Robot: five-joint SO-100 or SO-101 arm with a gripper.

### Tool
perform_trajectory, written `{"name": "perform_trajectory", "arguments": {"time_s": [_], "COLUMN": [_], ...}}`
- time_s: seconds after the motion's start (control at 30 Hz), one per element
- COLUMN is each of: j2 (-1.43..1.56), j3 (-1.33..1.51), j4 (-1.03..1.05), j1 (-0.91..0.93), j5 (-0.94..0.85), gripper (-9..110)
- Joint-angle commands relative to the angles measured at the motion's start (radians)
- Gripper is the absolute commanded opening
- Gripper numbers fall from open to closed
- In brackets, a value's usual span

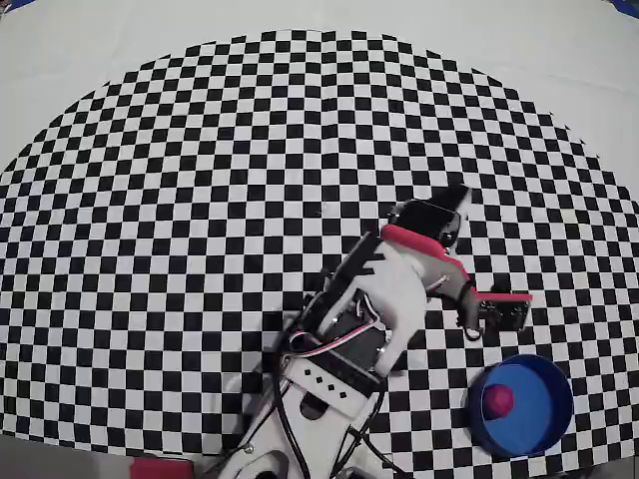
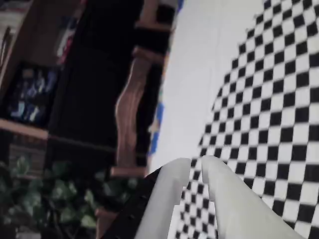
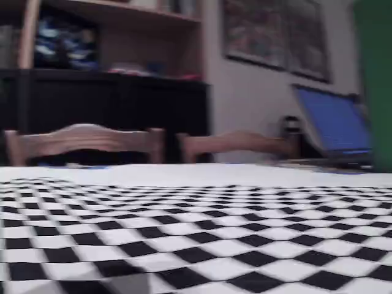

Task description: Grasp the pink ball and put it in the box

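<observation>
Arm folded over its base low in the overhead view, white links with pink trim, forearm reaching right. Gripper (image 2: 198, 164) raised and empty in the wrist view: two pale fingers (image 2: 172, 191) nearly together, a narrow gap between the tips.

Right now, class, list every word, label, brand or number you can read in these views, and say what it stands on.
None can be read. The shelf items and framed picture in the fixed view are too blurred. The pink ball, box and checkered mat carry no text.
</observation>
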Motion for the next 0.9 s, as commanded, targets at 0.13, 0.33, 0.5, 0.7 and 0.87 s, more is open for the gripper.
{"name": "perform_trajectory", "arguments": {"time_s": [0.13, 0.33, 0.5, 0.7, 0.87], "j2": [0.118, 0.181, 0.216, 0.238, 0.238], "j3": [0.126, 0.230, 0.259, 0.259, 0.261], "j4": [0.032, 0.081, 0.190, 0.322, 0.454], "j1": [-0.298, -0.456, -0.526, -0.578, -0.575], "j5": [0.112, 0.149, 0.179, 0.206, 0.206], "gripper": [0, 0, 0, 0, 0]}}
